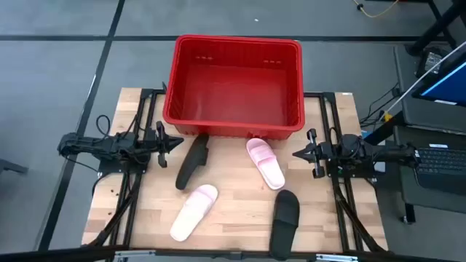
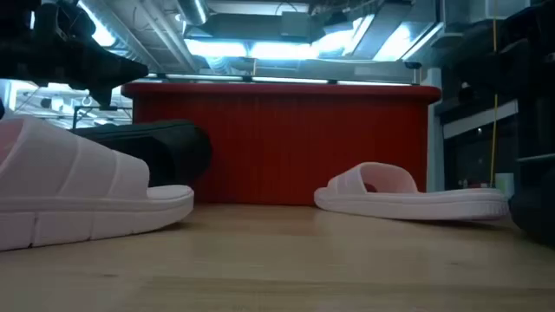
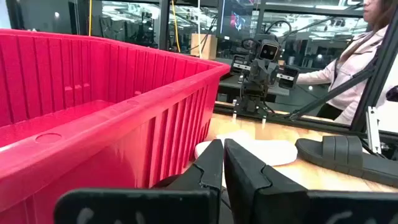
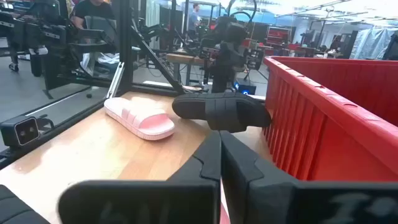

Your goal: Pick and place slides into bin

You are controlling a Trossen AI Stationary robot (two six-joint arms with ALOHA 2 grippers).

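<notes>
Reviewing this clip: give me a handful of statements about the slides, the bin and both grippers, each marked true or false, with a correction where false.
1. The bin holds no slides. True.
2. All four slides lie on the table. True.
3. The left gripper grips a black slide. False: it is shut on nothing, beside that slide.
4. Both pink slides lie side by side. False: one pink slide is near the bin, the other pink slide nearer the front edge.
5. The right gripper is shut and empty. True.
</notes>
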